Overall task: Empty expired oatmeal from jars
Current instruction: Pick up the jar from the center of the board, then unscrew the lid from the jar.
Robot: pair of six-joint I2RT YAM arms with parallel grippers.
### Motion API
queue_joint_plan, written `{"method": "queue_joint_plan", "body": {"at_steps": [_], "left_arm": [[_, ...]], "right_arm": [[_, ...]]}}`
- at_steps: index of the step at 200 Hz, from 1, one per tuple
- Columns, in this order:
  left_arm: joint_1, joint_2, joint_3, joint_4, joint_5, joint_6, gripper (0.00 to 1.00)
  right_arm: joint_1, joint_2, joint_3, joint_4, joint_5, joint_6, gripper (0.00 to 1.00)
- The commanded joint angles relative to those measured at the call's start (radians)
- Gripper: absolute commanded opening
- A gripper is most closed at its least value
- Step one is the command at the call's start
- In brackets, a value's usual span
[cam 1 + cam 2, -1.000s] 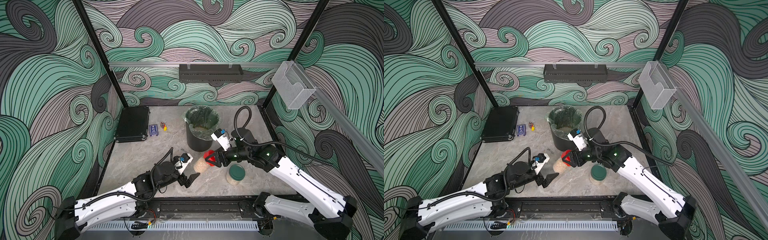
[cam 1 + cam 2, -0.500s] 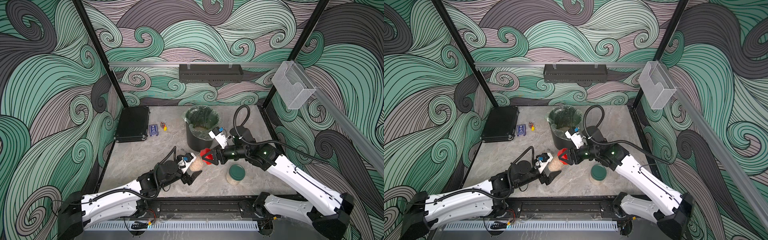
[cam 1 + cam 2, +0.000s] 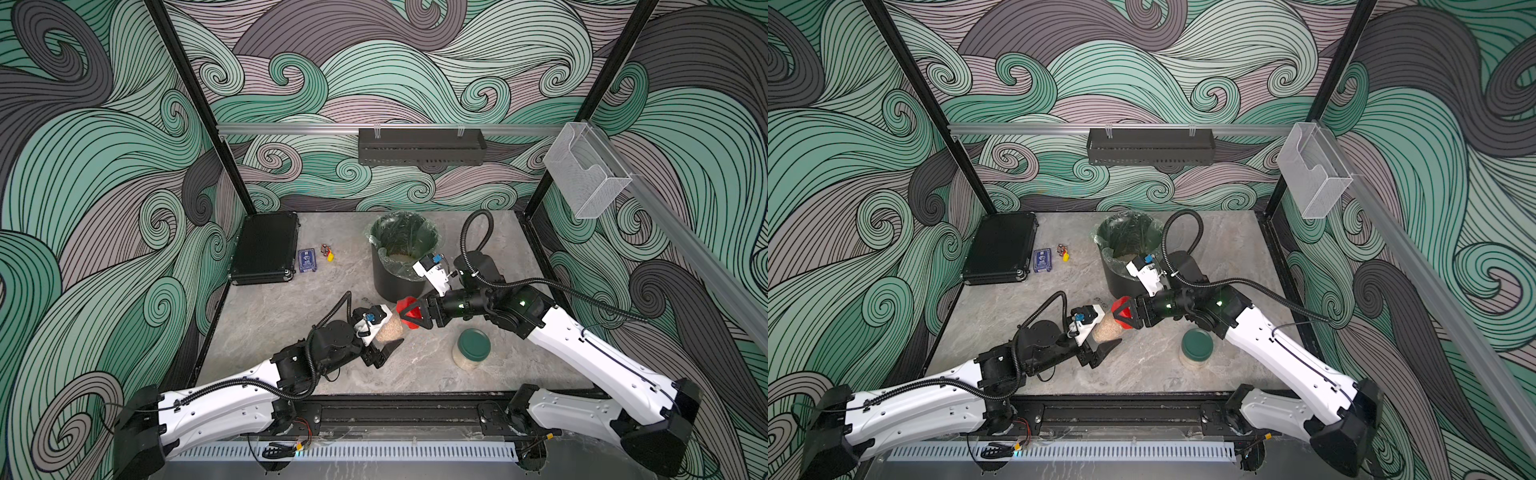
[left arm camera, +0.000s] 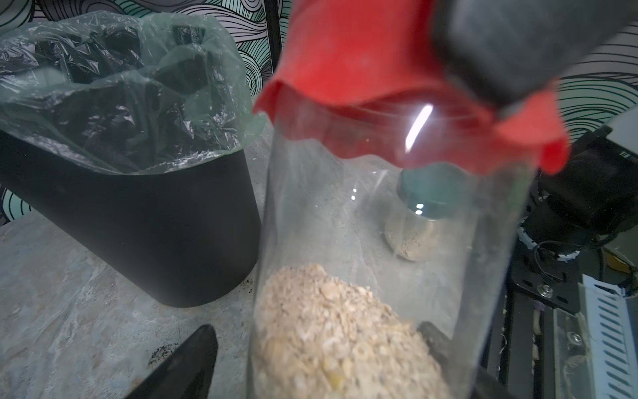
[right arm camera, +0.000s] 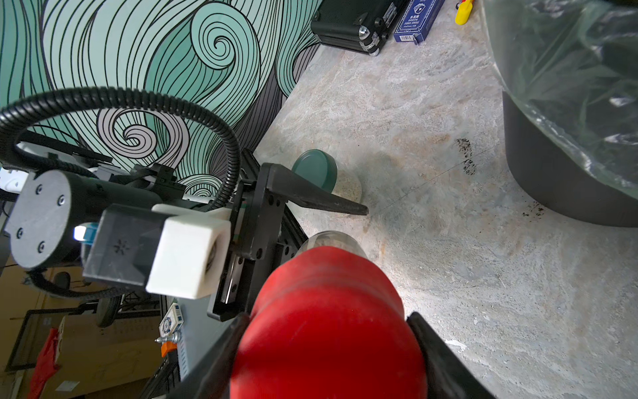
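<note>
Small jar (image 3: 1106, 328) near bin (image 3: 399, 282): likely slick, fragile, light; hold mid-body. Right gripper (image 3: 409, 316) jaws clamp red lid (image 5: 328, 328); left gripper (image 3: 386, 332) jaws open, straddling glass.

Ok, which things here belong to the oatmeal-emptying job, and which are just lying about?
Job: red-lidded jar of oatmeal, gripped at its lid by the right claw; green-lidded jar; lined black bin.

Lying about: black case, blue card box, small yellow piece, black wall shelf, clear wall holder.
</note>
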Motion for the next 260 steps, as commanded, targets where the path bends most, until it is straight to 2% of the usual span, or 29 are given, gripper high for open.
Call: {"method": "queue_joint_plan", "body": {"at_steps": [1, 51, 79, 91, 109, 117, 165, 204, 260], "left_arm": [[-0.001, -0.022, 0.036, 0.032, -0.031, 0.005, 0.89], [-0.001, -0.005, 0.052, 0.025, -0.008, 0.015, 0.71], [-0.001, -0.007, 0.071, 0.009, -0.013, 0.024, 0.55], [-0.001, -0.010, 0.072, 0.005, -0.016, 0.027, 0.51], [-0.001, -0.021, 0.067, 0.002, -0.024, 0.030, 0.49], [-0.002, -0.027, 0.065, -0.003, -0.024, 0.034, 0.48], [-0.001, -0.058, 0.051, -0.010, -0.018, 0.037, 0.47], [-0.003, -0.058, 0.048, -0.013, -0.001, 0.036, 0.47], [-0.003, -0.061, 0.050, -0.019, 0.009, 0.034, 0.47]], "right_arm": [[0.007, -0.003, 0.021, 0.000, -0.032, 0.010, 0.59], [0.007, 0.012, 0.032, 0.004, -0.066, 0.017, 0.60], [0.007, 0.013, 0.045, -0.023, -0.072, 0.010, 0.65], [0.007, 0.015, 0.054, -0.052, -0.072, 0.000, 0.73], [0.005, 0.013, 0.077, -0.127, -0.059, -0.021, 0.94], [0.004, 0.013, 0.090, -0.165, -0.048, -0.029, 0.99], [-0.010, 0.035, 0.161, -0.330, -0.051, -0.036, 0.99], [-0.010, 0.096, 0.236, -0.343, -0.069, -0.031, 0.98], [-0.011, 0.157, 0.311, -0.343, -0.082, -0.040, 0.89]]}}
